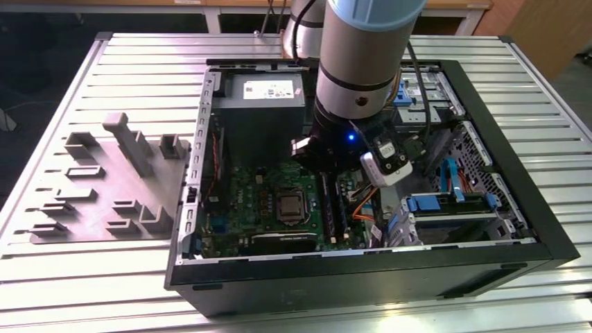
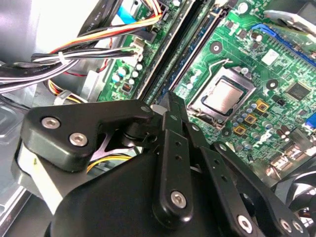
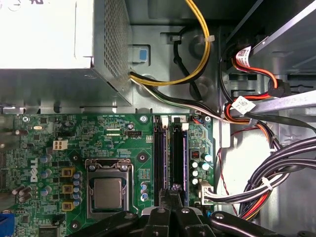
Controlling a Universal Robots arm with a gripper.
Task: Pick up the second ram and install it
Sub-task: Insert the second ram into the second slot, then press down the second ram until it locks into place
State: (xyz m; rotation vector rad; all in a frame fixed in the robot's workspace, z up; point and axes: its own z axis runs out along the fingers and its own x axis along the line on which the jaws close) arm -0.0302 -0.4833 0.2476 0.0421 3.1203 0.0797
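- Arm (image 1: 356, 62) stands near vertical inside the open computer case (image 1: 518, 229); wrist low over the green motherboard (image 1: 249, 201).
- Gripper (image 3: 170, 197): black fingers closed together, tips just above the memory slots (image 3: 177, 158), in both wrist views.
- Second ram (image 3: 160, 158): thin dark stick lying along a slot, beside the metal-lidded processor socket (image 3: 107, 190); whether the tips touch it, cannot tell.
- Grey ribbed power-supply box (image 3: 59, 44) borders the board; bundled cables (image 3: 276, 173) crowd the other side.
- Grey holder blocks (image 1: 111, 180) sit on the slatted table (image 1: 55, 277), at the exterior view's left.
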